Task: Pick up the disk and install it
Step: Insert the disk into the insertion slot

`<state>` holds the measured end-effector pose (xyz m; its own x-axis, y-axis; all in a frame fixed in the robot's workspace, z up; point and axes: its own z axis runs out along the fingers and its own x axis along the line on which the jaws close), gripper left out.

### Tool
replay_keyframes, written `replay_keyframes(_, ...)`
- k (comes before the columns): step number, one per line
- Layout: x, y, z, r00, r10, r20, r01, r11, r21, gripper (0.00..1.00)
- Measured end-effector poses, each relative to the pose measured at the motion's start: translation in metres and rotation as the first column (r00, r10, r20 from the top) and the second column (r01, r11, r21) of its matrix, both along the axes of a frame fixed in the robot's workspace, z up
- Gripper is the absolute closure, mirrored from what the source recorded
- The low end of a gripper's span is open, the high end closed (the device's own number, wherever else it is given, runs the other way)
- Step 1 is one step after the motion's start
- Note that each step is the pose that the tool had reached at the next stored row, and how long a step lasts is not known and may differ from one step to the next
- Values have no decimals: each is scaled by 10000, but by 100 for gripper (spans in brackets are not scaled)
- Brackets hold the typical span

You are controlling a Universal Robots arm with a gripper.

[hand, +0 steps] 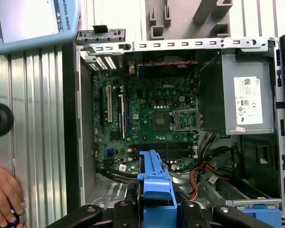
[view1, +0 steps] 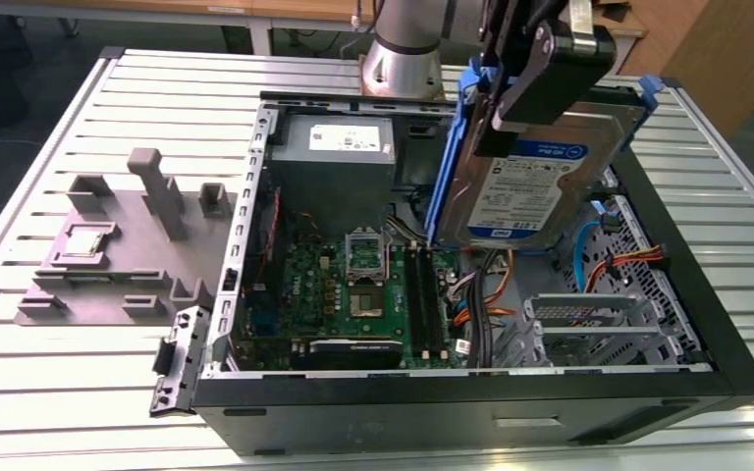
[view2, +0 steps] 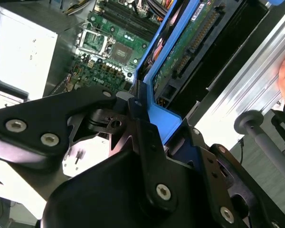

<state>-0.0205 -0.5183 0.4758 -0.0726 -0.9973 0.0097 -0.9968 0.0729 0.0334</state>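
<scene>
Disk (view1: 518, 191) | clamped in jaws, upright over computer case (view1: 482, 407) | top edge hidden by jaws

Lab: slatted metal bench (view1: 63, 383), teach pendant (hand: 33, 21)

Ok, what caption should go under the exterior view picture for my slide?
Robot pincer holds the disk upright over the open computer case.

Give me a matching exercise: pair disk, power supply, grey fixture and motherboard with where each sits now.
1 disk; 2 power supply; 3 grey fixture; 4 motherboard.
A on the table beside the case; B on the case floor; C held by the gripper over the open case; D in a case corner.
Pairs: 1-C; 2-D; 3-A; 4-B.
</scene>
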Motion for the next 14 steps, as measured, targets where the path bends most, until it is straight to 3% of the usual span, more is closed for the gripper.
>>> replay_keyframes(4, 43, -2, -8, 10000, 0, 12, 0, 10000, -20, 63)
replay_keyframes(14, 45, -2, -10, 10000, -1, 13, 1, 10000, -30, 63)
